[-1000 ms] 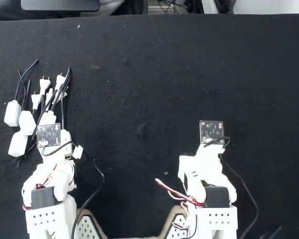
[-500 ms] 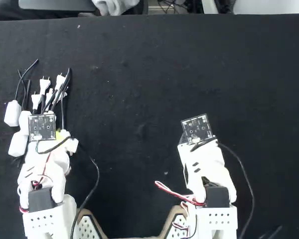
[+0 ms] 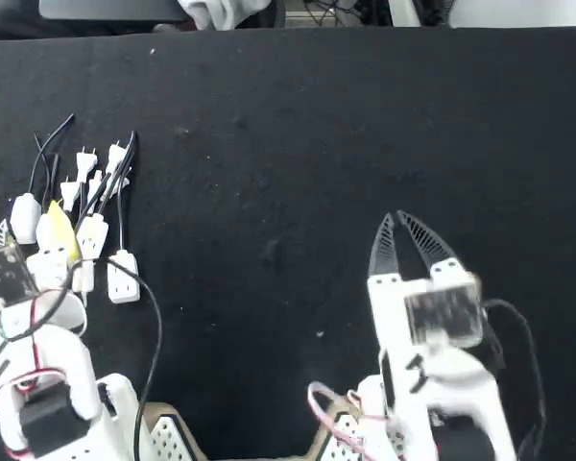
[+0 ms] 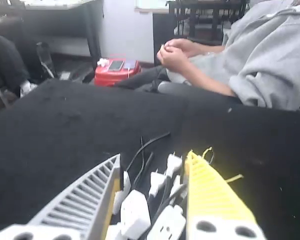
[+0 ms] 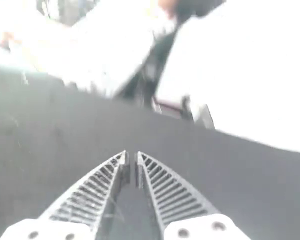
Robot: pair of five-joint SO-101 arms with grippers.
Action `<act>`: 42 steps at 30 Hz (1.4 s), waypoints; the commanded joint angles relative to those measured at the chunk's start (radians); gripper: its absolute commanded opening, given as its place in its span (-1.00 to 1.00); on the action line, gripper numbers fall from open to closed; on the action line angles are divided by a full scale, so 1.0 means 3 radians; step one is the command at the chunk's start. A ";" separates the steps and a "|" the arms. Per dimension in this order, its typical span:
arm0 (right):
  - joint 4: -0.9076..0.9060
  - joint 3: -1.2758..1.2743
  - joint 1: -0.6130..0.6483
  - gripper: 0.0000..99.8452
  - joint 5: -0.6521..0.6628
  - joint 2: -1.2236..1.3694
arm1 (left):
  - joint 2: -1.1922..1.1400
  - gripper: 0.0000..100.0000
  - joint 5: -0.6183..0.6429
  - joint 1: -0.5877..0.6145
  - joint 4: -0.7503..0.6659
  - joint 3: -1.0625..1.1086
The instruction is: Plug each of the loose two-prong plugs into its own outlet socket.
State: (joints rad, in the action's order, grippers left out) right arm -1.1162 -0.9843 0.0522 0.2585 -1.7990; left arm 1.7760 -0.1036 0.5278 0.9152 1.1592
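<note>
Left wrist view shows left jaws open by seemingly light, stiff plugs (image 4: 156,184), likely best pinched on their bodies; right jaws closed, empty.

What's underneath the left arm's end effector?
White two-prong plugs, outlet sockets and black cords lie heaped on the black table below the left end effector. It covers part of the heap, so the count stays unclear.
</note>
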 commanded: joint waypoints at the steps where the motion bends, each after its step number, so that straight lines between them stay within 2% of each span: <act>1: -0.0123 0.0519 0.0404 -0.97 -0.0102 0.0054 | -0.0706 -0.57 0.0036 0.0049 0.0194 -0.0560; 5: -0.0077 0.0744 0.0716 -0.97 -0.0138 0.0841 | -0.1846 -0.57 -0.0235 0.0069 0.0256 -0.0969; 7: -0.0056 0.0857 0.0788 -0.95 -0.0143 0.1327 | -0.2475 -0.57 -0.0435 0.0069 0.0445 -0.1271; 12: -0.0051 0.0985 0.1166 -0.67 -0.0118 0.2442 | -0.3989 -0.57 -0.0854 0.0176 0.0951 -0.2202; 14: 0.0051 0.0928 0.1340 -0.65 -0.0143 0.2749 | -0.4506 -0.57 -0.1018 0.0279 0.1089 -0.2631; 18: 0.0588 0.0504 0.1596 -0.69 -0.0148 0.3102 | -0.5406 -0.57 -0.1299 0.0386 0.1314 -0.3399; 21: 0.1141 0.0018 0.1708 -0.71 -0.0148 0.3184 | -0.5953 -0.57 -0.1304 0.0396 0.1366 -0.3762; 27: 0.1821 -0.0678 0.1785 -0.71 -0.0148 0.3199 | -0.6659 -0.55 -0.0900 0.0355 0.1345 -0.4268; 30: 0.1862 -0.0760 0.1785 -0.71 -0.0148 0.3199 | -0.6894 -0.41 -0.0747 0.0371 0.1366 -0.4437; 42: 0.1872 -0.0765 0.1785 -0.71 -0.0148 0.3189 | -0.7068 -0.45 -0.0706 0.0386 0.1724 -0.4442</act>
State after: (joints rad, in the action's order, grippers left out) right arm -0.5792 -1.2190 0.5738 0.2232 -0.8401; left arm -0.3537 -0.3230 0.6383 1.4124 -0.1297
